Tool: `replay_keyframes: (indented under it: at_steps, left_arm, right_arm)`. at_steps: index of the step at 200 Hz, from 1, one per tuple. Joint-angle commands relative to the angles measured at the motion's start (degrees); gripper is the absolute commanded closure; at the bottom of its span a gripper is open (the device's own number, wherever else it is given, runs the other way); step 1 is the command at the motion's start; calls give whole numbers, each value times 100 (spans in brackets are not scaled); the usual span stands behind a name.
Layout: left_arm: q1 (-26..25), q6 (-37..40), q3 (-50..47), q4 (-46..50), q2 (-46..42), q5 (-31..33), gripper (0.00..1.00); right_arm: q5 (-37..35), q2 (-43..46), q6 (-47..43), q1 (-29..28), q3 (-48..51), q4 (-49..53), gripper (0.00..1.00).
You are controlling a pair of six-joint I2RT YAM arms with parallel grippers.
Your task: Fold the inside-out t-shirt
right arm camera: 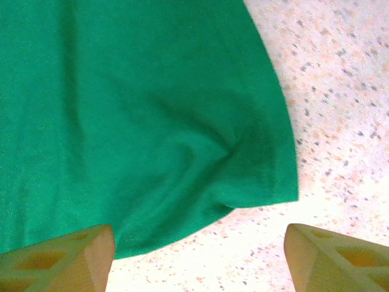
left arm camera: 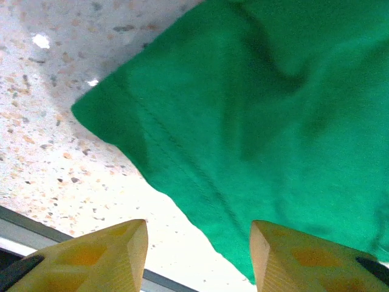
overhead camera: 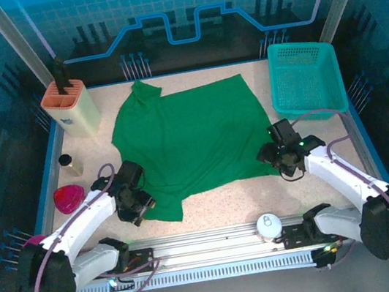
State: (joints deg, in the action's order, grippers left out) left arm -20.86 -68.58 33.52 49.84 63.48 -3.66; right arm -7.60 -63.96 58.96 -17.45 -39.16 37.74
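surface: speckled beige surface (overhead camera: 213, 213) inside a blue-lit enclosure; we see a teal mesh basket (overhead camera: 306, 80) far right, a peach knife block (overhead camera: 70, 106) far left, a pink bowl (overhead camera: 67, 199) at the left edge.
t-shirt place: the inside-out t-shirt (overhead camera: 190, 143) lies mid-surface between both arms, spread but rumpled.
left gripper: left gripper (left arm camera: 197, 258) hovers at the near-left hem corner, fingers (left arm camera: 115, 255) apart, nothing held; one finger sits over bare surface, the other over cloth.
right gripper: right gripper (right arm camera: 197, 258) hovers at the near-right corner, fingers (right arm camera: 61, 258) wide apart, nothing between them.
step: we judge this the approach to pinch both near corners.
how to do it well: straddle each hem edge, go low, catch cloth not the surface, close both sides evenly before lifting.
t-shirt look: solid green, stitched hem line visible, soft creases, a twisted bunch at the far-left end; no label seen.
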Motion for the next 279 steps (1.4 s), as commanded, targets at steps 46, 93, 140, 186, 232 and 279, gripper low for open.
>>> replay_keyframes:
  at_steps: [46,93,140,186,232,279]
  left_arm:
    - [-41,-608,-692,-849,696,181,53]
    - [-23,-640,-548,-1427,1408,369,89]
    - [-4,-619,-329,-960,1144,440,100]
    - [-36,-652,-66,423,-901,834,100]
    - [-40,-473,375,1567,-2127,1690,100]
    - [-41,-729,996,2595,-2429,2092,100]
  right_arm:
    - [756,-501,1398,590,579,-263,29]
    - [653,-1528,1439,678,516,-1023,54]
    - [60,-1414,1301,771,301,-733,100]
    - [87,-858,1352,732,330,12,100]
    - [-147,52,1494,708,233,799,100]
    - [-544,1038,1989,604,-42,2173,100]
